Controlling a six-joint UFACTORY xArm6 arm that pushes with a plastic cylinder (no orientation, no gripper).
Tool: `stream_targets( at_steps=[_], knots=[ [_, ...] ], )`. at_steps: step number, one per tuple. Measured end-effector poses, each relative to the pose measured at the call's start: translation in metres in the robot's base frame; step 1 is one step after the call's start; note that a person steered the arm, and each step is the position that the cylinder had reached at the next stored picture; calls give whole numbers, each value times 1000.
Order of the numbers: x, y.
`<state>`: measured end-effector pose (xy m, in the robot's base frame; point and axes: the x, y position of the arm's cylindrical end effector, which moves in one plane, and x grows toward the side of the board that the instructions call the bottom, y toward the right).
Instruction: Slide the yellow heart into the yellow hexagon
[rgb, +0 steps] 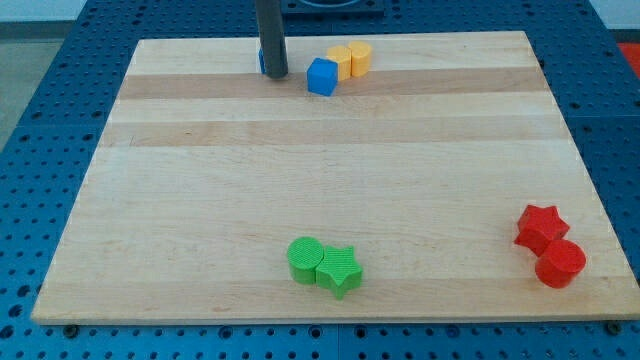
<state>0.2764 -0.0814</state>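
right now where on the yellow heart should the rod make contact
The left yellow block and right yellow block touch; the right one looks like the heart. My tip only pushes: meet the right block's right face, from the view's right, toward the left block.

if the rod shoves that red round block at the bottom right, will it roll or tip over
The red round block probably slides rather than rolls: it sits on a flat face. Squat, so tipping seems unlikely. It touches the red star, which would likely get nudged. My tip is far off.
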Motion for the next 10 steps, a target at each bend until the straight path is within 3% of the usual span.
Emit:
stream_targets(
  at_steps=[2,4,7,8,10],
  knots=[
    [87,30],
    [24,129],
    [-8,132],
    [-15,158],
    [-72,175]
  ],
)
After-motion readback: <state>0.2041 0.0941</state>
